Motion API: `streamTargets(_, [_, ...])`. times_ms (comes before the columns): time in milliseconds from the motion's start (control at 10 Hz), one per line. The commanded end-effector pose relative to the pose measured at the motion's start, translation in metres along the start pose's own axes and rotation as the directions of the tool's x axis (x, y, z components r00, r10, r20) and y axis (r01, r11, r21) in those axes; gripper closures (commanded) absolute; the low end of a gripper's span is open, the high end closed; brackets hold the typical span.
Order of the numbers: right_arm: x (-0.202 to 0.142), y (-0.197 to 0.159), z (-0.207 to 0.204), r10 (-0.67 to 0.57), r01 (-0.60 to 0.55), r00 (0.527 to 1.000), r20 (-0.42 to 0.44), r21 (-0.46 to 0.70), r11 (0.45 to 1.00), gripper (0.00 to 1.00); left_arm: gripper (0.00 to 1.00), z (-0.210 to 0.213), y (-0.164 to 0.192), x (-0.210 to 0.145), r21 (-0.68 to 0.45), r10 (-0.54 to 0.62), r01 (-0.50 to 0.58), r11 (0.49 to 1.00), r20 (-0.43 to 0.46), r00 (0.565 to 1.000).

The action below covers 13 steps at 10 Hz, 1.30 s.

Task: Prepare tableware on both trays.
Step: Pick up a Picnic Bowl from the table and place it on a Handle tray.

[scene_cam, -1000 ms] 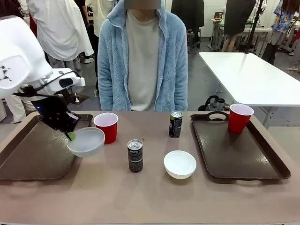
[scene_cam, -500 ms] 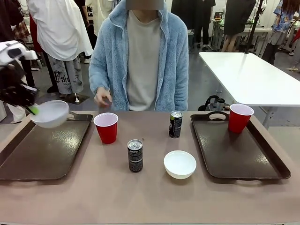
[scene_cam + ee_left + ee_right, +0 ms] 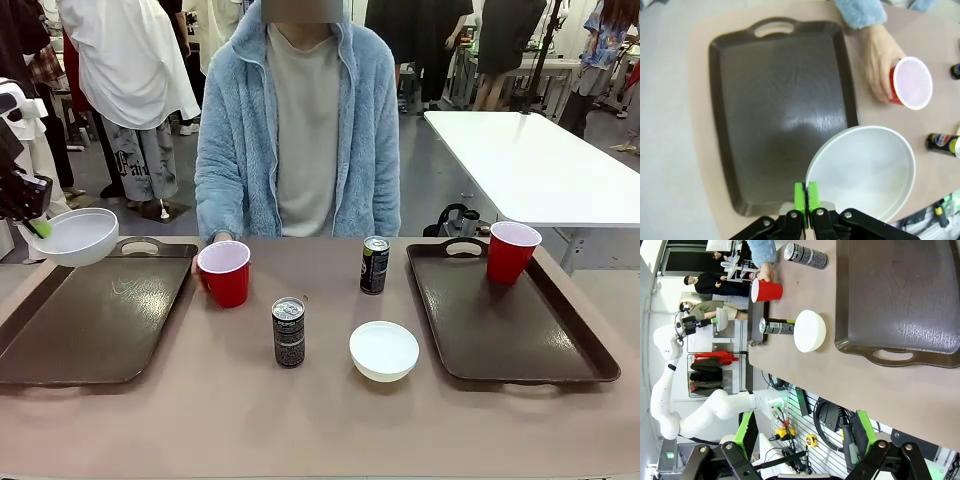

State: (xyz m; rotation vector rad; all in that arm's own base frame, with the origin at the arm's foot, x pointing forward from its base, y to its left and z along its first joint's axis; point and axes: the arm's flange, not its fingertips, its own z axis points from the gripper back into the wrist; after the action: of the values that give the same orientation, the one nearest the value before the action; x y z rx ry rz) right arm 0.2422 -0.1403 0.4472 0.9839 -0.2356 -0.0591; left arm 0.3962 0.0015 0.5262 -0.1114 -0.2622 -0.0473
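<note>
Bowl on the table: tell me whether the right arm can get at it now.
Probably yes. The right hand is open and empty, and the bowl sits on bare table beside the right tray, with nothing over it; the nearest can stands apart.

A person (image 3: 300,150) in a fluffy light blue zip jacket (image 3: 365,130) over a pale top is at the middle of the far edge of the taupe table (image 3: 200,420). Beyond the table's far right corner stands a long white table (image 3: 530,160), and a black object with a looped handle (image 3: 455,218) sits just behind the far edge near it. Grey floor (image 3: 665,125) shows off the table's left edge, and farther off hangs a rack of red and dark garments (image 3: 710,364).
</note>
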Motion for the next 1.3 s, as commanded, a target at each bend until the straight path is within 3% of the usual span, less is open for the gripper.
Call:
streamTargets(0, [0.003,0.001,0.000,-0.011,0.011,1.000,0.011,0.011,1.000,0.00,1.00,0.000,-0.005,0.000,-0.023,0.001,-0.001,1.000,0.004,1.000])
streamTargets(200, [0.003,0.001,0.000,-0.011,0.011,1.000,0.011,0.011,1.000,0.00,0.97,0.000,-0.002,0.000,-0.003,-0.004,0.004,1.000,0.000,1.000])
streamTargets(300, [0.003,0.001,0.000,-0.011,0.011,1.000,0.011,0.011,1.000,0.00,0.97,-0.032,0.003,0.011,0.008,0.038,-0.038,0.999,-0.042,0.998])
streamTargets(600, [0.003,0.001,0.000,-0.011,0.011,1.000,0.011,0.011,1.000,0.00,0.97,-0.104,0.010,0.004,0.100,-0.097,0.107,0.989,-0.103,0.990])
streamTargets(700, [0.003,0.001,0.000,-0.011,0.011,1.000,0.011,0.011,1.000,0.00,0.97,-0.109,0.009,-0.006,0.080,-0.142,0.155,0.985,-0.148,0.979])
streamTargets(800, [0.003,0.001,0.000,-0.011,0.011,1.000,0.011,0.011,1.000,0.00,0.97,-0.072,0.008,-0.049,0.064,-0.290,0.317,0.946,-0.267,0.919])
streamTargets(900, [0.003,0.001,0.000,-0.011,0.011,1.000,0.011,0.011,1.000,0.00,0.97,-0.031,0.006,-0.107,0.118,-0.475,0.529,0.840,-0.310,0.823])
streamTargets(1100, [0.003,0.001,0.000,-0.011,0.011,1.000,0.011,0.011,1.000,0.00,0.97,-0.034,0.005,-0.107,0.150,-0.388,0.455,0.878,-0.335,0.859])
streamTargets(1200, [0.003,0.001,0.000,-0.011,0.011,1.000,0.011,0.011,1.000,0.00,0.97,-0.034,0.001,-0.100,0.147,-0.389,0.457,0.877,-0.341,0.856])
